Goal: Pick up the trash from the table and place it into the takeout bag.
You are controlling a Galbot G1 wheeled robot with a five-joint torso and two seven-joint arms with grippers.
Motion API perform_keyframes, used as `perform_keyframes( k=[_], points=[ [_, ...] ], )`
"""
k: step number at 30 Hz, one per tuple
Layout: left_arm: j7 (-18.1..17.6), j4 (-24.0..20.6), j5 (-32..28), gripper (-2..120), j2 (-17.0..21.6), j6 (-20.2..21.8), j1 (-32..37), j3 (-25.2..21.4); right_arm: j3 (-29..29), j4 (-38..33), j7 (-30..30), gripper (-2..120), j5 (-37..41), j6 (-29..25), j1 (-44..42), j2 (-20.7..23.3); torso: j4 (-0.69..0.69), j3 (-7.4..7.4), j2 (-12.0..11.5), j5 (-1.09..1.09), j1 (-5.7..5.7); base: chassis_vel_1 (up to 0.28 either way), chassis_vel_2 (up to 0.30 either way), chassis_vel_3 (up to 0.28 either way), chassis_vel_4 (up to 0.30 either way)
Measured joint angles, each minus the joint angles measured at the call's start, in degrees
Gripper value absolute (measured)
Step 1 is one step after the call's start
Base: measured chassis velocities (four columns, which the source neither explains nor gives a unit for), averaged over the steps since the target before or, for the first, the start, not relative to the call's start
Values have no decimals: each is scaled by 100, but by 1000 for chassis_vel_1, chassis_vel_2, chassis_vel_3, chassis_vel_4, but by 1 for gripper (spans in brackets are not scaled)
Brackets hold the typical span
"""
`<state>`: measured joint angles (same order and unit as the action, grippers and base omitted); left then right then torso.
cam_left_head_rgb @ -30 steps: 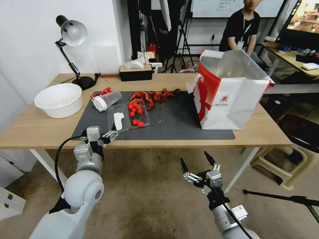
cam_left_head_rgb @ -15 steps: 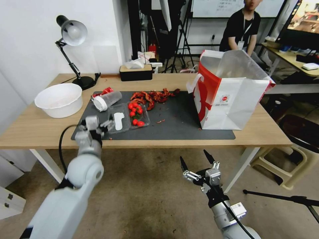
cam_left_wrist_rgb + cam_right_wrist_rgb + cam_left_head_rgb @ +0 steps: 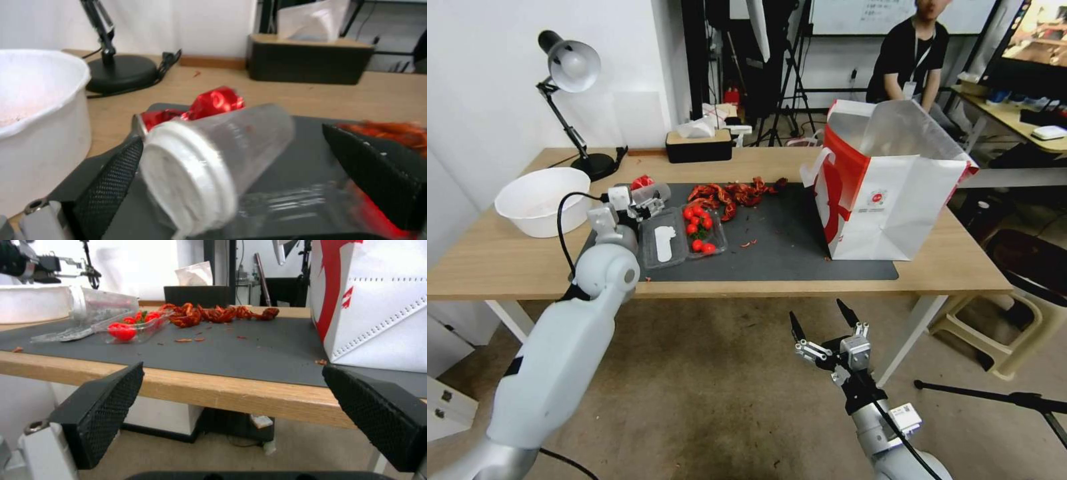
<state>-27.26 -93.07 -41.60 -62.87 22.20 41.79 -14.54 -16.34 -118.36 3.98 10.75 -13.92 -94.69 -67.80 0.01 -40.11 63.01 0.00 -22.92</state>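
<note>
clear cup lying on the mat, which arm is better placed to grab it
Left. The left gripper is open around the clear cup on the mat; the right gripper is off the front edge of the table.
</note>
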Motion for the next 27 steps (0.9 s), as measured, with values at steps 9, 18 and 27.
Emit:
perform_keyframes(
  k=[9, 18, 27],
  points=[
    [151, 502, 110, 100, 21, -84, -198, -23, 9, 11, 4, 100, 9, 27, 44, 8, 0, 0, 0, 1, 0, 0, 0, 0, 0],
    [348, 712, -45, 100, 7, -122, -228, -83, 11, 11, 7, 100, 13, 34, 37, 23, 0, 1, 1, 0, 0, 0, 0, 0, 0],
    [611, 899, -336, 100, 3, -155, -301, -106, 22, 1, 9, 100, 22, 48, 51, 42, -1, 1, 1, 0, 0, 0, 0, 0, 0]
  ],
)
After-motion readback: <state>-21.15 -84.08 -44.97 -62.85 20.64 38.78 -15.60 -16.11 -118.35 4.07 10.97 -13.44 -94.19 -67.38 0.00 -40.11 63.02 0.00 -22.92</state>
